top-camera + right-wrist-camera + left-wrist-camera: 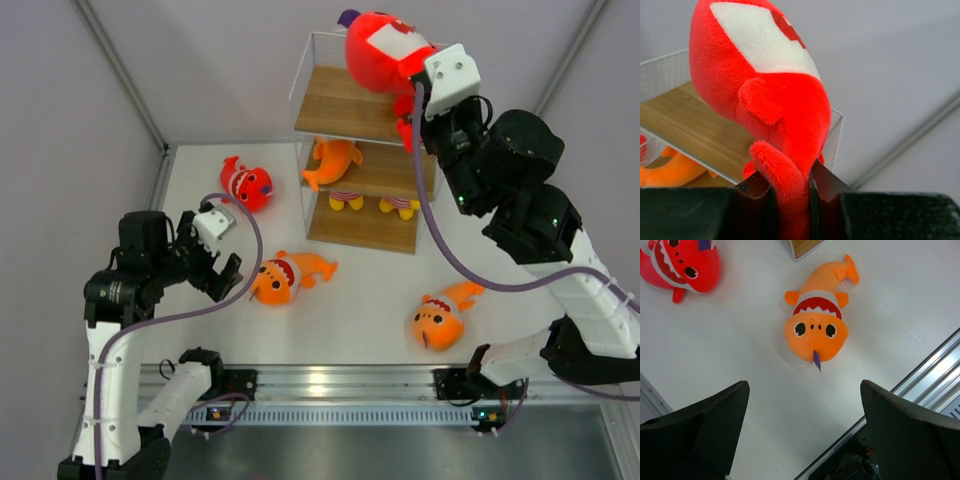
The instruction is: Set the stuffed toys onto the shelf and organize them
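Note:
My right gripper (415,98) (790,186) is shut on the tail of a red shark toy (380,48) (765,95), holding it over the top board of the shelf (335,105) (685,125). An orange fish (332,160) lies on the middle board. On the table lie another red shark (245,185) (682,265) and two orange fish, one (285,277) (816,330) just ahead of my left gripper (222,262) (804,385), the other (440,322) at the front right. The left gripper is open and empty above the table.
Two partly hidden striped and yellow plush shapes (372,203) sit on the shelf's bottom board. A metal rail (330,385) (935,370) runs along the near table edge. Grey walls close in the back and the left side.

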Tool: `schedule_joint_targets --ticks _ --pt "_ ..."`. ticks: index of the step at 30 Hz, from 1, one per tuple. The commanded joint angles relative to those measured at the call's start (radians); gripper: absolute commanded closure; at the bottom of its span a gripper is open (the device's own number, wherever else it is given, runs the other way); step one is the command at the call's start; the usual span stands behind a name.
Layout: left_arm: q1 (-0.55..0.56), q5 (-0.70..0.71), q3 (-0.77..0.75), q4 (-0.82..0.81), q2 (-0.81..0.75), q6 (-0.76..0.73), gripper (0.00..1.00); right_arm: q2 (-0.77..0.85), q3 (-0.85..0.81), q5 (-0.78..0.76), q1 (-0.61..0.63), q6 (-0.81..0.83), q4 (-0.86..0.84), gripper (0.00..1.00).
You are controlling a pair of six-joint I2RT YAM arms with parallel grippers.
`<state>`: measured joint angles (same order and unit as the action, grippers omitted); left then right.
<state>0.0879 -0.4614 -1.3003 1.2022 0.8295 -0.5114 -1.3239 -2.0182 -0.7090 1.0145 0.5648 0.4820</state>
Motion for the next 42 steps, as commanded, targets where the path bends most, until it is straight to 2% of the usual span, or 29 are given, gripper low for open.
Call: schedule_joint_targets --ticks 1,6,13,20,25,28,29,31,32,38,42 --pt "0.004 -0.006 0.018 -0.058 0.003 0.019 0.01 -0.089 -0.06 -0.303 0.015 0.102 -0.121 1.0" --pt "0.004 -0.023 0.03 -0.058 0.002 0.011 0.01 -0.228 -0.16 -0.357 0.015 0.158 -0.134 1.0" --pt "0.004 -0.033 0.05 -0.058 -0.009 0.005 0.01 -0.34 -0.191 -0.443 0.015 0.237 -0.21 1.0" --pt "0.004 -0.042 0.064 -0.058 -0.013 0.004 0.01 -0.449 -0.283 -0.478 0.007 0.222 -0.131 1.0" --pt "0.004 -0.045 0.07 -0.059 -0.015 0.001 0.01 -0.462 -0.298 -0.422 0.007 0.15 -0.051 0.98" --pt "0.004 -0.048 0.072 -0.059 -0.015 0.004 0.01 -0.454 -0.304 -0.338 0.009 0.069 0.039 0.6" --pt "0.003 -0.048 0.072 -0.058 -0.016 0.004 0.01 -0.449 -0.303 -0.314 0.007 0.049 0.059 0.4" --pt "0.004 -0.046 0.073 -0.058 -0.017 0.002 0.01 -0.433 -0.297 -0.261 0.007 0.005 0.104 0.3" --pt "0.004 -0.046 0.075 -0.059 -0.015 0.001 0.02 -0.428 -0.292 -0.248 0.007 -0.005 0.118 0.21" --pt "0.004 -0.048 0.084 -0.059 -0.009 -0.004 0.02 -0.35 -0.245 -0.109 0.009 -0.071 0.159 0.02" --pt "0.004 -0.051 0.087 -0.058 -0.007 -0.007 0.01 -0.272 -0.2 0.012 0.009 -0.097 0.181 0.01"
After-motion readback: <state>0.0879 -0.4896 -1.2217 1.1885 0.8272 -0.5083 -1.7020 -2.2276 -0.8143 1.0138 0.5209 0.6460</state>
